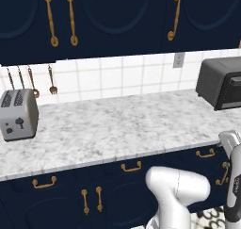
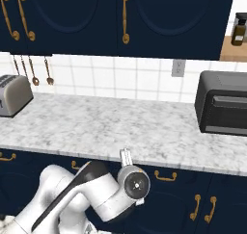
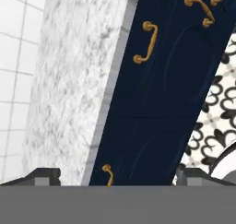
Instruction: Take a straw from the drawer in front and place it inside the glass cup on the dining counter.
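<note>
Navy drawer (image 3: 152, 48) shut, under the marble counter (image 1: 113, 124), brass handle (image 3: 146, 42) ahead of the gripper (image 3: 117, 174) | step – reaching for the handle, nothing grasped | claw spread wide, empty | next – close in, align fingers with that handle, pull.

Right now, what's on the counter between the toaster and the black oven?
Nothing: between the toaster and the oven the marble counter is bare, seen in both base views.
</note>
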